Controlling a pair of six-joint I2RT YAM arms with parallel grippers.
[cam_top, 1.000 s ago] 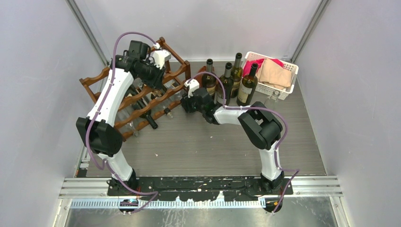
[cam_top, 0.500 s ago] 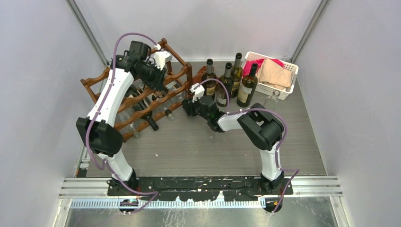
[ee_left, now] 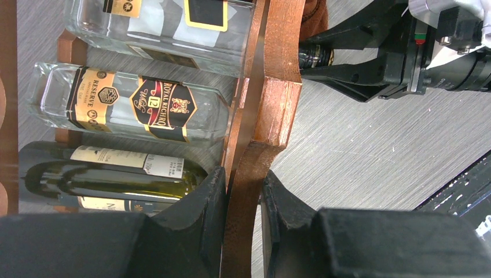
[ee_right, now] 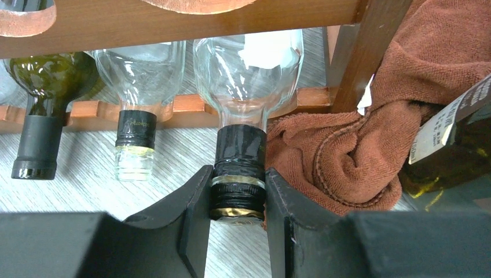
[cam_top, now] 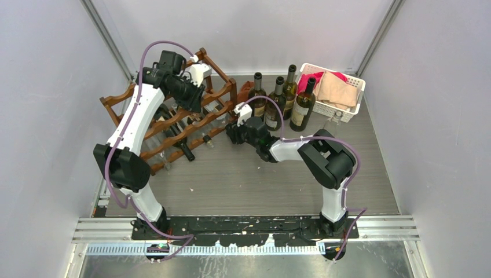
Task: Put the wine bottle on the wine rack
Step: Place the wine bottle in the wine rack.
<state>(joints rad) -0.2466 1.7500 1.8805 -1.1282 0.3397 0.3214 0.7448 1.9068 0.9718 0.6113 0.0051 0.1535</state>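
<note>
White basket (cam_top: 350, 113) (beige cloth (cam_top: 339, 90), pink cloth (cam_top: 310, 78) inside) — a crumpled brown towel (ee_right: 341, 145).

table (cam_top: 260, 179): grey wood-grain top, most of the near half bare
rack (cam_top: 168, 146): stands on the left rear part, at a slant to the table's edges
bottles (cam_top: 302, 107): four upright in a cluster at the back, right of the rack
cloth (ee_right: 341, 156): brown, bunched between the rack's end post and the nearest bottle
basket (cam_top: 341, 114): white, back right corner, just beside the bottles
</note>
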